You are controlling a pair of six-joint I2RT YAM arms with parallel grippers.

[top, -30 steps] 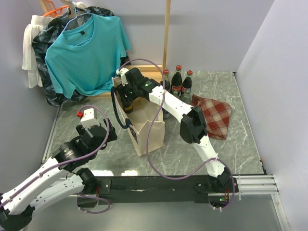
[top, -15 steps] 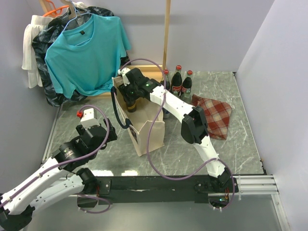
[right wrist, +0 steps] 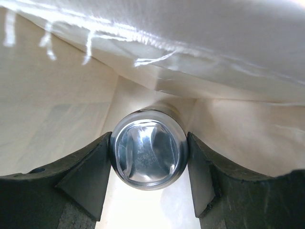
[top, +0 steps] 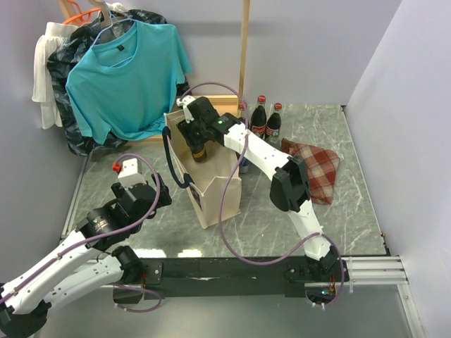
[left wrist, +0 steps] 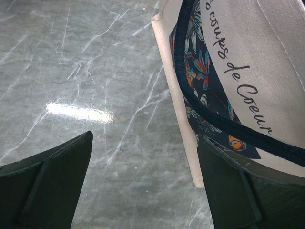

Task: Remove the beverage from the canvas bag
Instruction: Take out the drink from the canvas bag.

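The cream canvas bag [top: 217,191] with navy handles stands upright mid-table. My right gripper [top: 199,146] reaches into its open top and is shut on the beverage [top: 201,154], a dark can or bottle held at the bag's mouth. In the right wrist view the beverage's round silver end [right wrist: 148,149] sits tight between both fingers, with the gripper [right wrist: 148,160] surrounded by the bag's pale inner walls [right wrist: 62,100]. My left gripper [top: 161,196] is open and empty, well above the table just left of the bag. The left wrist view shows the left gripper [left wrist: 143,191] beside the bag's printed corner [left wrist: 248,62].
Three cola bottles [top: 259,120] stand at the back behind the bag. A red-and-white plaid cloth bag [top: 314,169] lies at the right. A teal shirt [top: 127,77] hangs on a rack at the back left, beside a wooden post [top: 244,49].
My right gripper has moved a little right and up at the bag's mouth with the beverage in it. The left arm has not moved.
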